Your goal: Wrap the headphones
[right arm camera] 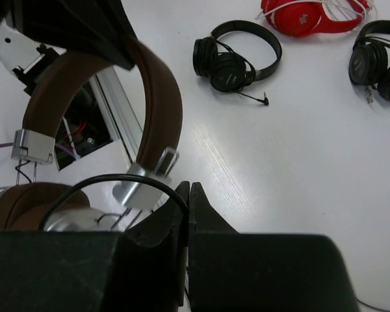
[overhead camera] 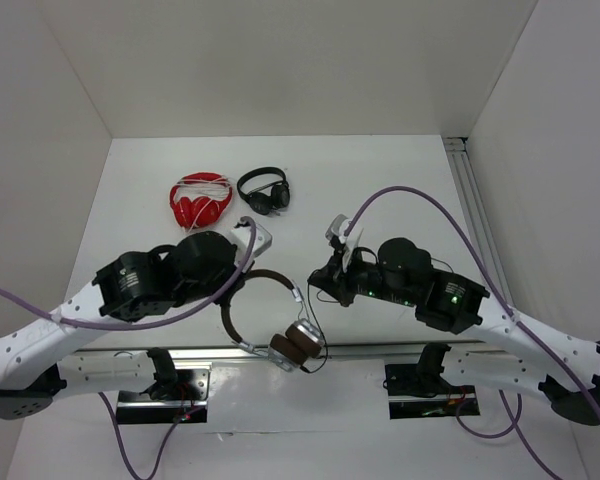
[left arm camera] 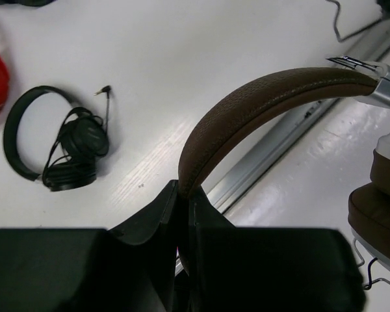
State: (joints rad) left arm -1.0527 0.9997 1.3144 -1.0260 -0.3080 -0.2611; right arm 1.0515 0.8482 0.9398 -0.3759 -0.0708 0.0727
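The headphones [overhead camera: 280, 340] have a brown headband [overhead camera: 270, 276], brown ear pads and silver cups, and are held up over the table's near edge. My left gripper [overhead camera: 238, 284] is shut on the headband [left arm camera: 247, 110], with the jaws closed around its middle. The ear pads [left arm camera: 380, 195] hang at the right of the left wrist view. My right gripper [overhead camera: 320, 280] is shut on the thin dark cable [right arm camera: 117, 184], pinched between the fingertips [right arm camera: 188, 190]. The cable arcs left towards a silver cup [right arm camera: 68, 221]. The headband [right arm camera: 161, 97] stands just beyond it.
A red pair [overhead camera: 200, 200] and a small black pair [overhead camera: 265, 190] lie at the back of the table. The right wrist view shows two black pairs [right arm camera: 237, 58] [right arm camera: 380, 58] and the red pair [right arm camera: 312, 16]. An aluminium rail [overhead camera: 380, 350] runs along the near edge.
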